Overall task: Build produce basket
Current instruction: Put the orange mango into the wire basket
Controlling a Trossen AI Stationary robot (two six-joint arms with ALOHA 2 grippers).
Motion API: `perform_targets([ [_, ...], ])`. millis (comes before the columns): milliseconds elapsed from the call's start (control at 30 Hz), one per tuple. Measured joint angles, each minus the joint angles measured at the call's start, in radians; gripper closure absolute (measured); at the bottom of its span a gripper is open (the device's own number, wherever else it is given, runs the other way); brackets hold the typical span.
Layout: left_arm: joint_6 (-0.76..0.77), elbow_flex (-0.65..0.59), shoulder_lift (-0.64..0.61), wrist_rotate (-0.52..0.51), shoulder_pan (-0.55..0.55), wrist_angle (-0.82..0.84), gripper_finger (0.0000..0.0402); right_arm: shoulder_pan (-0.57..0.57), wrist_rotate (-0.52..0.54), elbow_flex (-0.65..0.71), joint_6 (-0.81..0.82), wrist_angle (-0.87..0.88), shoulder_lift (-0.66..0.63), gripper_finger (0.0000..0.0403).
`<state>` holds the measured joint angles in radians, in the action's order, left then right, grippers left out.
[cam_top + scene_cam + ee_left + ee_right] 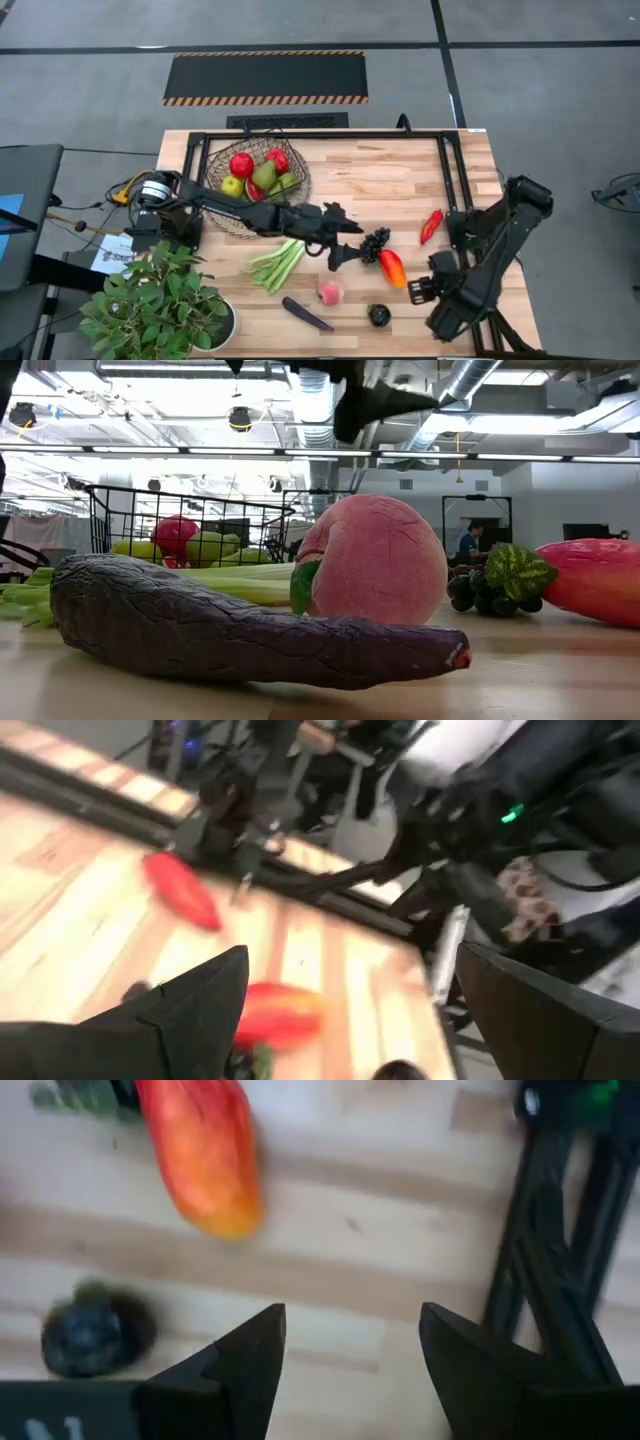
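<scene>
A wire basket (255,178) is sitting at the far left of the wooden table (380,180), behind the left arm, and is holding six pieces of fruit: three red fruits (241,164), two green pears (264,175) and one small yellow-green fruit (232,186). The left gripper (338,258) is reaching out over the middle of the table, its fingers spread apart and gripping nothing. Seven pieces of produce are lying loose around it: one bunch of green stalks (276,263) just to its left, one bunch of dark grapes (375,241) just to its right, one orange-red pepper (392,267) beside the grapes, one peach (329,292) directly in front of it toward the near edge, one purple aubergine (306,314) near the peach, one small dark round item (378,315) at the near edge, and one red chilli (431,226) farther to its right. The right gripper (345,1355) is hanging over the near right part of the table, its fingers released and empty, with the pepper and the dark round item lying on the wood just ahead of it. One leafy potted plant (155,305) is standing at the near left corner, well to the left of the left gripper.
</scene>
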<state>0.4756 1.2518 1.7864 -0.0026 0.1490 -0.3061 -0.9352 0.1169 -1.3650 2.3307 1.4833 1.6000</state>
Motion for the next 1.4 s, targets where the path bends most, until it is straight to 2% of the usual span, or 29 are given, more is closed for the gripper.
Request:
perform_targets([
  [167, 0.113, 0.000, 0.032, -0.002, 0.010, 0.060, 0.0061, 0.049, 0.057, 0.033, -0.033, -0.005, 0.065, 0.0148],
  [267, 0.181, 0.000, 0.032, -0.002, 0.004, 0.140, 0.0061, 0.114, 0.071, 0.083, -0.093, -0.076, 0.100, 0.0148],
  [433, 0.244, 0.000, 0.024, 0.083, -0.008, 0.194, 0.0061, 0.255, 0.077, 0.175, -0.286, -0.252, 0.155, 0.0148],
  [633, 0.309, 0.001, 0.024, 0.200, -0.010, 0.241, 0.0061, 0.391, 0.150, 0.182, -0.535, -0.482, 0.163, 0.0148],
  [767, 0.307, 0.001, 0.024, 0.216, -0.006, 0.335, 0.0061, 0.475, 0.231, 0.181, -0.720, -0.592, 0.146, 0.0148],
  [833, 0.284, 0.001, 0.024, 0.211, -0.003, 0.364, 0.0061, 0.510, 0.235, 0.178, -0.798, -0.631, 0.117, 0.0148],
  [1000, 0.192, 0.001, 0.024, 0.171, 0.009, 0.344, 0.0061, 0.483, 0.306, 0.178, -0.800, -0.591, -0.031, 0.0148],
  [1133, 0.049, 0.001, 0.025, 0.082, 0.019, 0.318, 0.0061, 0.421, 0.356, 0.179, -0.768, -0.570, -0.139, 0.0148],
  [1267, 0.023, 0.001, 0.049, -0.008, 0.028, 0.327, 0.0061, 0.350, 0.411, 0.178, -0.703, -0.568, -0.192, 0.0148],
  [1333, -0.076, 0.001, 0.071, -0.006, 0.042, 0.313, 0.0061, 0.317, 0.435, 0.178, -0.667, -0.567, -0.193, 0.0148],
  [1400, -0.215, 0.008, 0.097, 0.043, 0.062, 0.306, 0.0061, 0.288, 0.459, 0.178, -0.629, -0.558, -0.186, 0.0148],
])
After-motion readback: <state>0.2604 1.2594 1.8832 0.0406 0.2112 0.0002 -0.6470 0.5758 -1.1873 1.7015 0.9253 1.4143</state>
